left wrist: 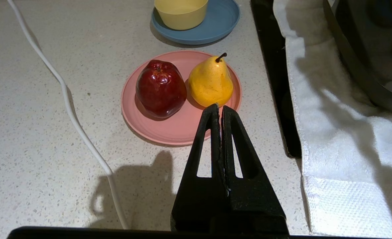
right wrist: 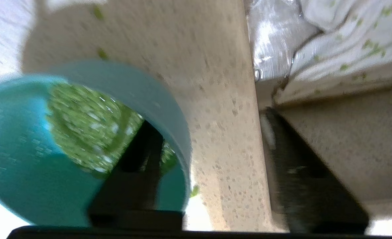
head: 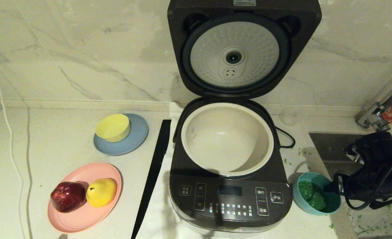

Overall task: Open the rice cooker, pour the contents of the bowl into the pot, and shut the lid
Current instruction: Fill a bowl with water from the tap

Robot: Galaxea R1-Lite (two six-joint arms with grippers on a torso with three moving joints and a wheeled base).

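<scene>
The right arm reaches in from the right side of the head view, low over the table. The right gripper point(right wrist: 209, 142) stands with its fingers spread apart: one finger point(right wrist: 139, 156) sits inside the bowl point(right wrist: 23, 159), the other outside its wall. The left gripper point(left wrist: 219, 108) hangs above the table near the pink plate point(left wrist: 169, 129), fingers pressed together.
</scene>
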